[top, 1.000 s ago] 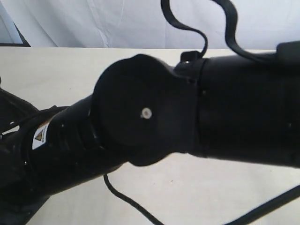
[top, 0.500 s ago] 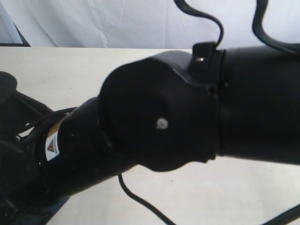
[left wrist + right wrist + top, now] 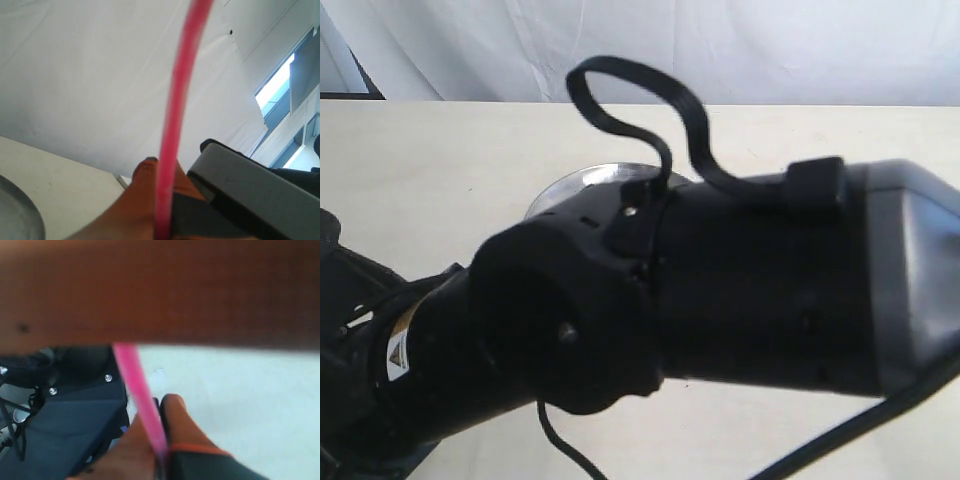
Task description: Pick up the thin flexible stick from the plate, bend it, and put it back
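Because a black arm segment [image 3: 740, 290] lies close across the exterior view, neither tool can be seen there. Only a sliver of the plate [image 3: 555, 192] is made out behind it, resting on the bench [image 3: 430, 160] toward the far edge and left of the middle. A black cable [image 3: 638, 95] is looped above the segment. In the left wrist view the left tool [image 3: 161, 225] is seen clenched on the thin flexible stick [image 3: 172, 115], which is pinched between orange fingers [image 3: 135, 210]. From that grip the stick rises in a gentle curve against the white cloth [image 3: 75, 75], well clear of the plate. The wrist is pitched upward, so that the backdrop and a window are taken in, and a grey housing [image 3: 240, 195] of the other arm is seen close beside the grip. In the right wrist view the right tool [image 3: 161, 457] is likewise clenched on the stick. The pink shaft runs from its fingertips toward a blurred brown band [image 3: 160, 290] that cannot be identified. A black arm body [image 3: 75, 410] with screws is seen beside the grip.
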### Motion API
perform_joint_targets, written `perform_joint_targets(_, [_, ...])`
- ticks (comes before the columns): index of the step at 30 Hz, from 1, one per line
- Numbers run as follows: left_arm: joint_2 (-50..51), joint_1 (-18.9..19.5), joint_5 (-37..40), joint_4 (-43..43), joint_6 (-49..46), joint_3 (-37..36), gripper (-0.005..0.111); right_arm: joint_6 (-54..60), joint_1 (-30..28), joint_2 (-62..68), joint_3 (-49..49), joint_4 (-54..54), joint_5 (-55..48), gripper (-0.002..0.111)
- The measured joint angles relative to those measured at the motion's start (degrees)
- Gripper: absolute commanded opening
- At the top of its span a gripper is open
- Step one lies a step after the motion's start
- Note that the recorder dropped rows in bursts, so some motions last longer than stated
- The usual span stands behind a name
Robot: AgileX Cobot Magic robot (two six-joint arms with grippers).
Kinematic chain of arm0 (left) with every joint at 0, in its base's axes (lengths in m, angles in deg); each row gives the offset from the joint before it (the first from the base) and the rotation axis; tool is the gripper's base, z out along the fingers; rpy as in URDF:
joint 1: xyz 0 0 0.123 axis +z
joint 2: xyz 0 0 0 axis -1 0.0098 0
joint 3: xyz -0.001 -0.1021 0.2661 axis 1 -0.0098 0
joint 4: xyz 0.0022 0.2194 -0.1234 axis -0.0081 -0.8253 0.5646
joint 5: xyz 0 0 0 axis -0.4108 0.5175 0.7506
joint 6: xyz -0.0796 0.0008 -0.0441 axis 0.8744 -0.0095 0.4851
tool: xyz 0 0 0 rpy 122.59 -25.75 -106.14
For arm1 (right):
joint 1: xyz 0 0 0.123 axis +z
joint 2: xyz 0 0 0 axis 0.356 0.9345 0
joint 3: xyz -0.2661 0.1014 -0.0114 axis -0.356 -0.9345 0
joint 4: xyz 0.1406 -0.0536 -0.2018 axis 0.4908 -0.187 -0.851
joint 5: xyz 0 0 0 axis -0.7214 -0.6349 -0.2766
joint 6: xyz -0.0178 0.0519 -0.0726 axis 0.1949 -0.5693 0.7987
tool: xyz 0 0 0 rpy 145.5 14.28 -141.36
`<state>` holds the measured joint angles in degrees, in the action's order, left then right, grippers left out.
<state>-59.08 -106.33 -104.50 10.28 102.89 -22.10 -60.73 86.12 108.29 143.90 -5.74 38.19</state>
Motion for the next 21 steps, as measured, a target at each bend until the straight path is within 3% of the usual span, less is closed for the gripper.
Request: perform_joint_targets(21, [0.0,0.0,1.4,-3.2,0.7,0.8,0.0,-3.6,-0.3,-8.6,-0.7,-1.5,-5.1,0.001])
